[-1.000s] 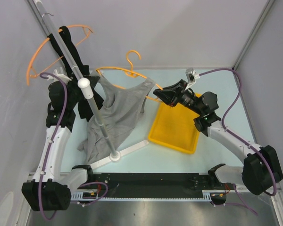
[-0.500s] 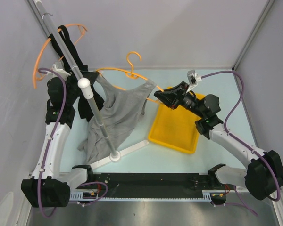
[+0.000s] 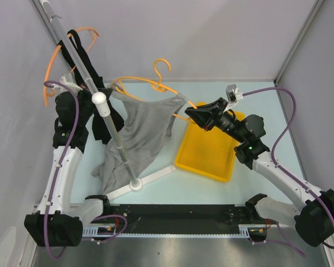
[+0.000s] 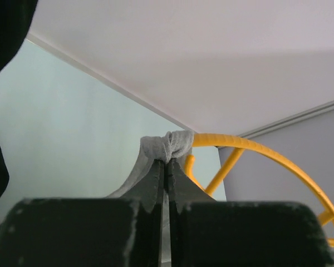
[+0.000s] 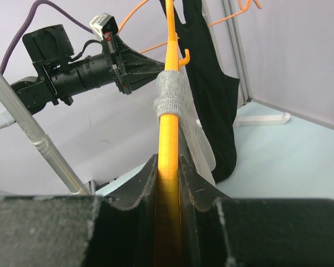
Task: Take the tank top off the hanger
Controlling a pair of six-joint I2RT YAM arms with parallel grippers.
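Now the left end effector [image 4: 166, 166] pinches a strap [image 4: 168, 146] of the tank top [image 3: 142, 132], the right end effector [image 5: 168, 164] clamps the hanger [image 5: 168, 130] it hangs on, and a hard pull could slip that thin pinch or snag the far strap.

Tank top [image 3: 142, 133]: grey knit cloth, matt, soft folds; its strap is bunched into a ribbed band.
Hanger [image 5: 168, 133]: orange-yellow plastic, smooth and glossy (1 highlight runs along the bar).
2nd garment [image 5: 211, 83]: black cloth, matt.
Rack pole [image 3: 78, 58]: smooth tube with a dull sheen; metal or clear plastic, cannot tell.
Tray [image 3: 207, 156] toward the table's right edge: yellow plastic, smooth, satin.
Table [image 3: 172, 186]: pale, matt, even.
Right gripper [image 5: 168, 161]: black plastic, matt, faintly grainy.
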